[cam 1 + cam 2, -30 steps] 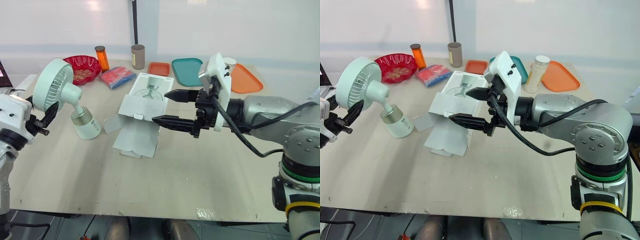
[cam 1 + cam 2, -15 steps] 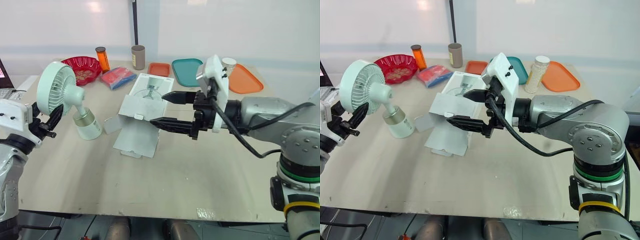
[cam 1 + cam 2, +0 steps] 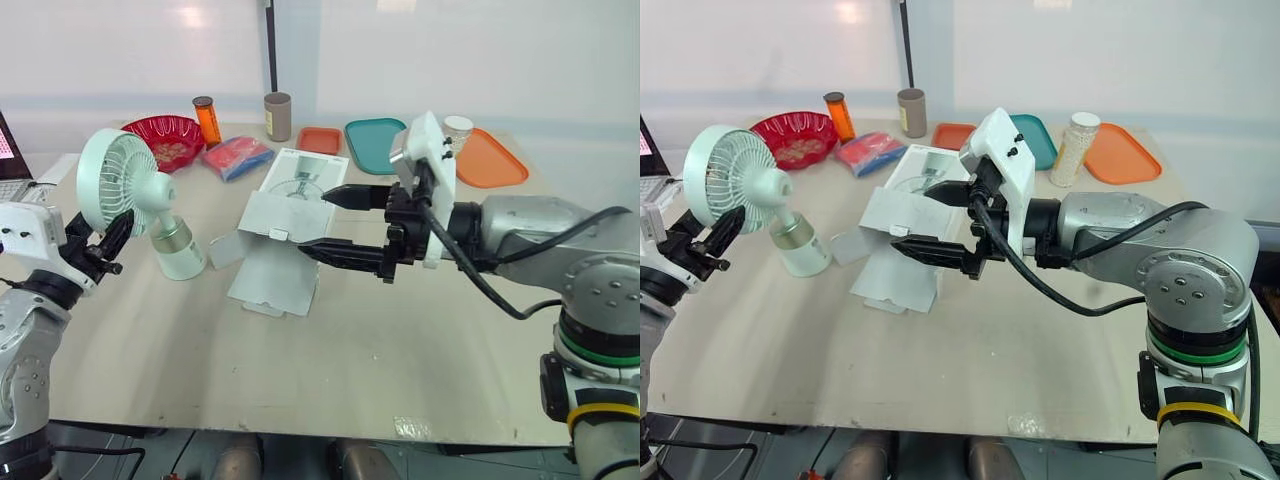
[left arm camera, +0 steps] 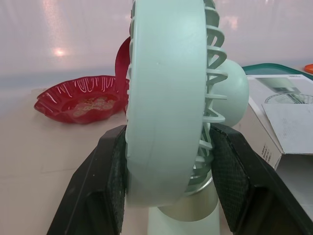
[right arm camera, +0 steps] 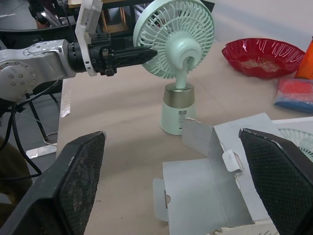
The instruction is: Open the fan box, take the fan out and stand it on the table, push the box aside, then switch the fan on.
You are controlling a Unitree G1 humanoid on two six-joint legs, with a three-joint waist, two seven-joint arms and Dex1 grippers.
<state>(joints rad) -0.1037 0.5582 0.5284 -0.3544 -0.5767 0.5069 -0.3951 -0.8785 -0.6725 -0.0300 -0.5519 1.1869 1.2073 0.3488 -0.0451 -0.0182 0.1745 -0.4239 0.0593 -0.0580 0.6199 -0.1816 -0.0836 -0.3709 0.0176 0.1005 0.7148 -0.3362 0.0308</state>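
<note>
Since a second ago the pale green plastic fan (image 3: 118,190) has come a little nearer the white cardboard box (image 3: 272,270) and now sits more upright, and the left end effector (image 3: 110,244) has come in with it. We see that end effector closed on the fan's round head, one black finger (image 4: 230,181) pressed against each side of the grille, while the gold-banded base rests on the bench (image 3: 330,350) just beside the box's open flaps. The right end effector (image 3: 910,218) hovers above the box with its fingers spread wide and nothing between them. The box lies flat, its flaps folded out toward the fan; we cannot make out its inside. At the back, a red scalloped bowl (image 3: 165,140) holds something pale and crumbly that we cannot identify, and a teal tray (image 3: 372,140) sits partly hidden behind the right arm, as does a white jar of grains (image 3: 1076,148).
</note>
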